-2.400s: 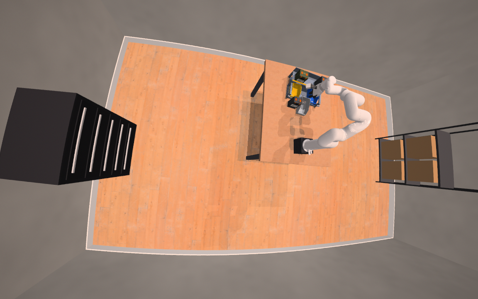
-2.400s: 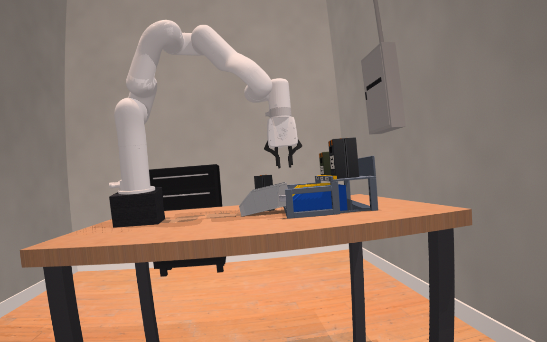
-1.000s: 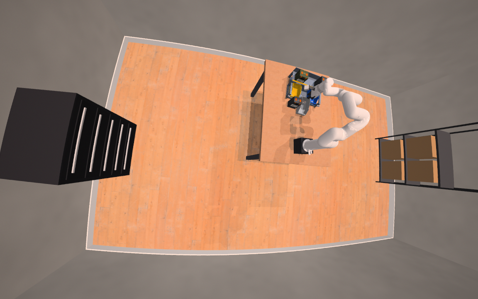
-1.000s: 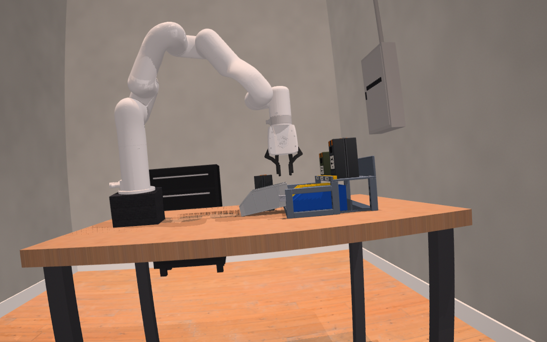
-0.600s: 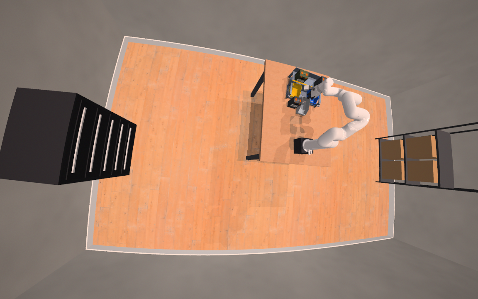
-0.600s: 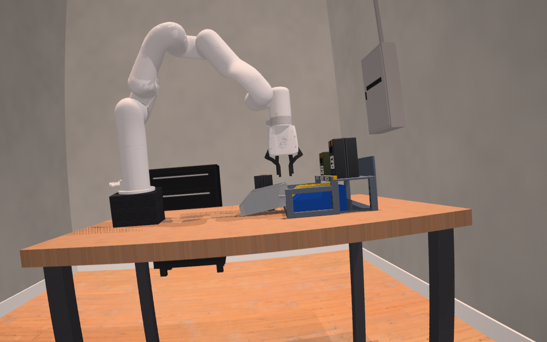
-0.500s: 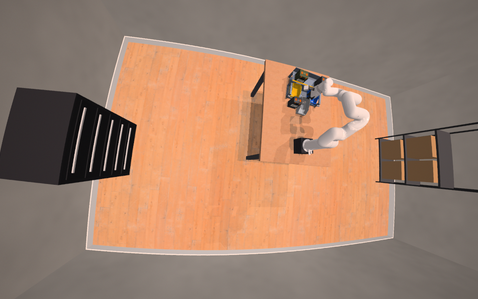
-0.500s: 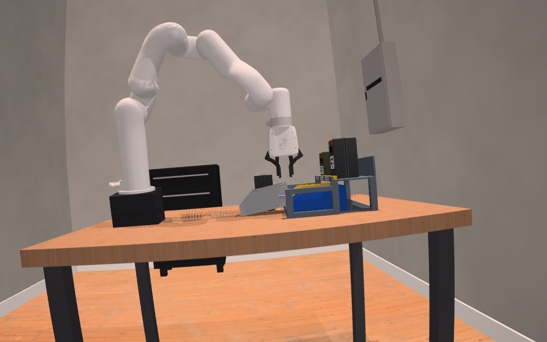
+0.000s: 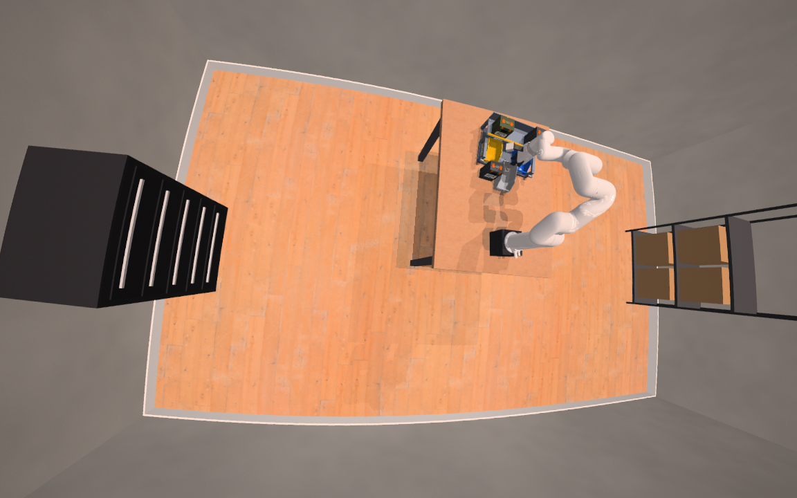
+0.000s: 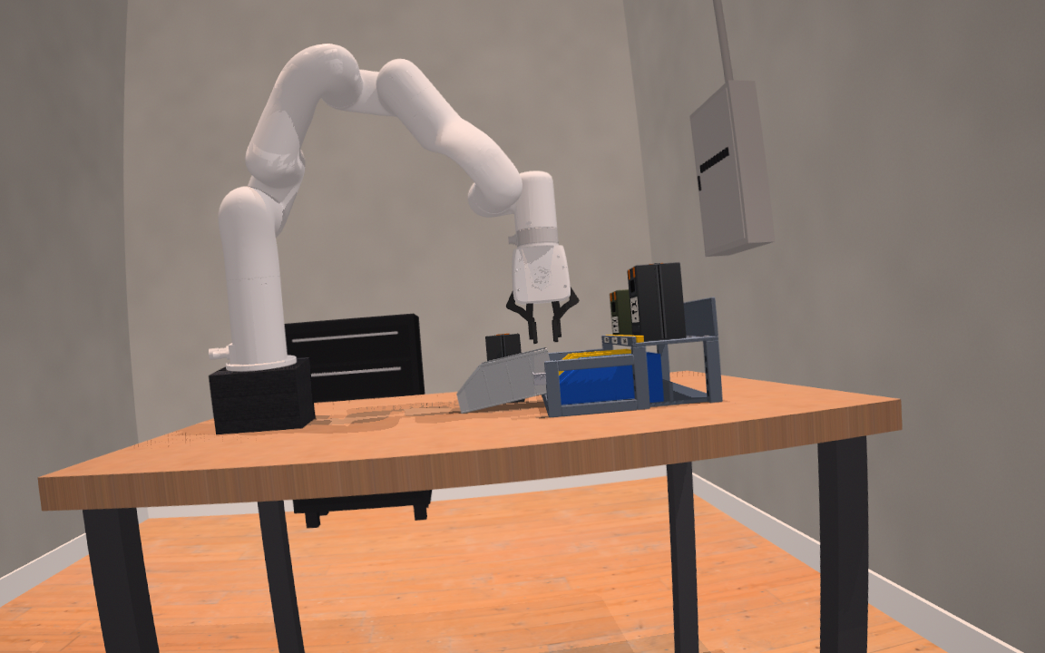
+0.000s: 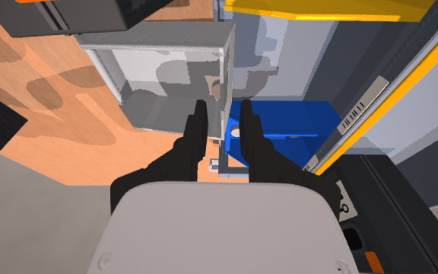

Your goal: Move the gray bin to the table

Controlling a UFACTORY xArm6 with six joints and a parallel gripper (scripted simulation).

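Observation:
The gray open bin (image 10: pixel 502 380) lies tilted beside the shelf (image 10: pixel 633 366), its low end on the table top and its high end against the shelf frame. In the wrist view the gray bin (image 11: pixel 166 84) shows its hollow inside, with a small round part by its right wall. My gripper (image 10: pixel 544 331) hangs above the bin's high end, fingers pointing down, partly open and empty. In the wrist view my gripper's fingers line up on either side of the bin's right wall, a clear height above it. A blue bin (image 10: pixel 607 377) and a yellow bin (image 10: pixel 591 355) sit in the shelf.
Two dark boxes (image 10: pixel 652 302) stand on top of the shelf, and a small black box (image 10: pixel 502 346) stands behind the gray bin. The robot's black base (image 10: pixel 260 395) is at the table's left. In the overhead view the shelf (image 9: pixel 506 151) is near the table's far end.

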